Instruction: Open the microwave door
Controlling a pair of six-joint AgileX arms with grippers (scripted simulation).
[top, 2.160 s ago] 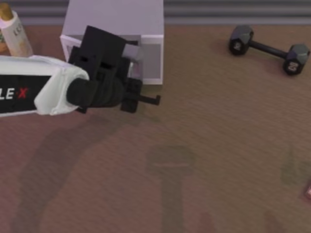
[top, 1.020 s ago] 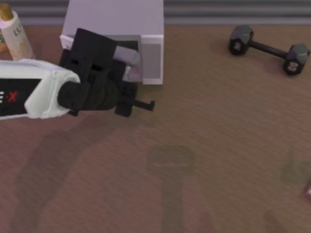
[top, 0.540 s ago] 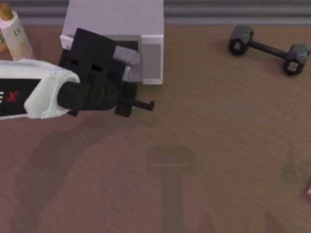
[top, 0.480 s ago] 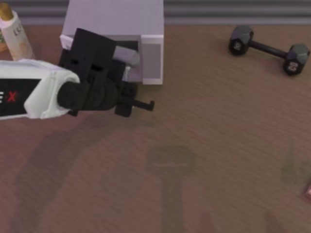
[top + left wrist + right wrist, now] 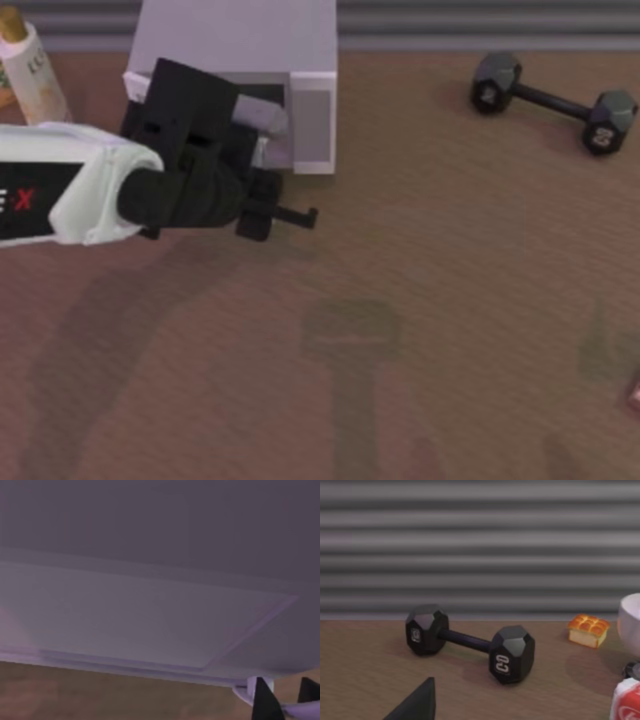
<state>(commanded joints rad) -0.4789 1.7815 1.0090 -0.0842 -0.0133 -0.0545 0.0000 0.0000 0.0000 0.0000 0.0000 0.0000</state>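
From above, the microwave (image 5: 240, 45) sits at the worktop's far left; its door (image 5: 262, 120) is a stiff, light hinged panel, best pulled by its white handle, and the left gripper (image 5: 262, 150) has eased slightly leftward since earlier. In the left wrist view the jaws straddle that handle (image 5: 260, 684), though whether they pinch it I cannot tell. The right wrist view shows a dumbbell (image 5: 470, 642) and a few other things; the right arm is parked out of the top view.

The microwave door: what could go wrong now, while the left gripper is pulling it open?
1. The left gripper grips only the thin white handle, near the fingertips, so it may slip off.
2. The microwave is small and stands loose on the table; pulling may drag it instead of swinging the microwave door.
3. The bottle stands close beside the left arm.
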